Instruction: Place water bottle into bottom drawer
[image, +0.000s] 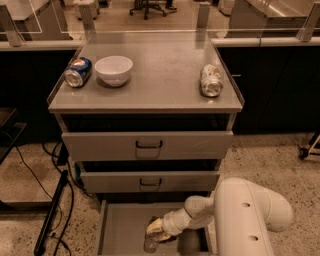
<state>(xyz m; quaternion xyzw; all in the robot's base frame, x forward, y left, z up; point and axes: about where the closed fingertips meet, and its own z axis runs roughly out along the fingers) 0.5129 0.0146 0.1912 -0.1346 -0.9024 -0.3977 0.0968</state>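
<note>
- End effector (157, 227) low inside open grey metal bottom drawer (122, 227), positioned for release; its grip cannot be told.
- Small clear plastic water bottle (151, 242) just beneath it.

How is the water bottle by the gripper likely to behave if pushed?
Its clear body suggests thin plastic, so the water bottle probably dents easily. Below the gripper in the bottom drawer, it would likely roll on that flat floor.
</note>
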